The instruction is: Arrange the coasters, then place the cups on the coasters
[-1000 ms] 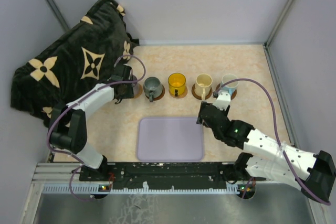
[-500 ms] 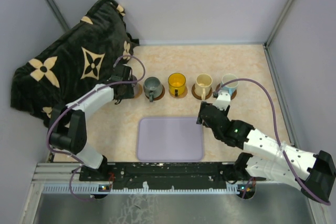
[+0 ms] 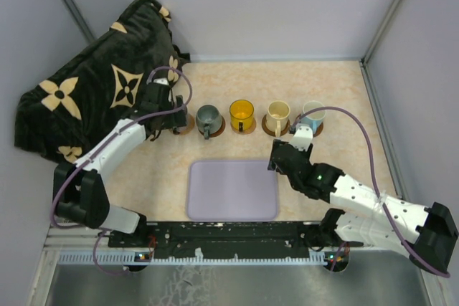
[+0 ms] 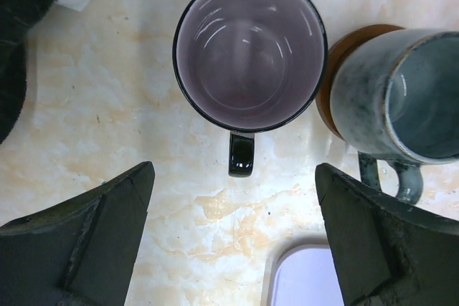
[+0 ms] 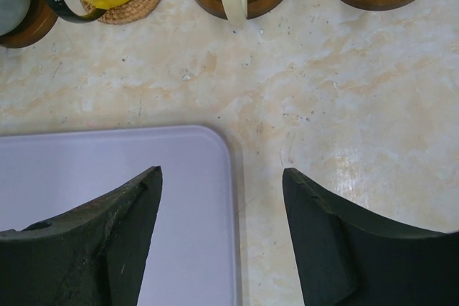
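Five cups stand in a row at the back. The purple-grey cup stands upright with its handle toward my left gripper, which hangs open above it and touches nothing. In the top view that gripper hides the cup, and only a coaster edge shows. The grey-green cup, yellow cup, cream cup and light blue cup each sit on a brown coaster. My right gripper is open and empty over the tray corner.
The lavender tray lies in front of the row, between the arms. A dark blanket with tan flowers is heaped at the back left, close to my left arm. Grey walls close in the table on three sides.
My left gripper has opened and let go of the purple-grey cup, then lifted straight up. The right arm has stayed where it was.
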`<state>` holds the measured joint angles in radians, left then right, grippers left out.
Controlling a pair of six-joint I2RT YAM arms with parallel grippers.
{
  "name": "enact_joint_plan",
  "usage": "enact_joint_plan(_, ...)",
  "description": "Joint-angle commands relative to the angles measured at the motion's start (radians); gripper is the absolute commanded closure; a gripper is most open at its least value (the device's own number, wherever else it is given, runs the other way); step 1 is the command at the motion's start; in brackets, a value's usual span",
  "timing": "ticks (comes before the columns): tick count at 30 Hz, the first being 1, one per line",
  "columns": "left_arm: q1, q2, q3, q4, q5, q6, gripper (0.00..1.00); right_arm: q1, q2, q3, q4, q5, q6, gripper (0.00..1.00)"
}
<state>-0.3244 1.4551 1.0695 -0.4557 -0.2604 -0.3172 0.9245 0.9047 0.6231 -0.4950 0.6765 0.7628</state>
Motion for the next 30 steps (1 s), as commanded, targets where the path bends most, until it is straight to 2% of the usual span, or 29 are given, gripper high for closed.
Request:
enact_joint_plan(1, 0.005, -0.069, 0.045, -0.029, -0.009, 0.017, 0.01, 0.000, -0.008, 0.062, 0.012, 0.050, -0.008, 0.31)
enact_joint_plan(8, 0.006, -0.161, 0.026, -0.037, -0.017, 0.037, 0.01, -0.011, -0.038, 0.100, -0.026, 0.152, -0.053, 0.29)
enact_joint_plan(16, 0.005, -0.228, 0.003, -0.044, -0.005, 0.042, 0.01, -0.119, -0.114, 0.104, -0.103, 0.166, -0.064, 0.26)
enact_joint_plan(25, 0.005, -0.319, -0.050, -0.007, -0.001, 0.039, 0.01, -0.152, -0.192, 0.123, -0.195, 0.284, -0.069, 0.21)
enact_joint_plan(30, 0.005, -0.312, -0.074, 0.018, 0.030, 0.026, 0.01, -0.162, -0.191, 0.126, -0.213, 0.300, -0.061, 0.21)
